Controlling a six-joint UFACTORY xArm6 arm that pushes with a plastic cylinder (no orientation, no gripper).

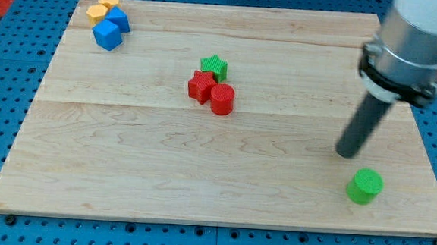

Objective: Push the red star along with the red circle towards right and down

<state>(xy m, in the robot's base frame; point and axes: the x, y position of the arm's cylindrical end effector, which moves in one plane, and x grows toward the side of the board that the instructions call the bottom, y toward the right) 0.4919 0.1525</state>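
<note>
**No readable text in view**

No lettering, label, brand mark, number or sign can be read anywhere in the camera view. The wooden board (200,174) shows only its grain, and the blocks on it carry plain colour with no markings. The blue pegboard (10,49) around the board shows only rows of holes. The grey arm housing (421,36) above the board's right edge bears no legible print.
</note>
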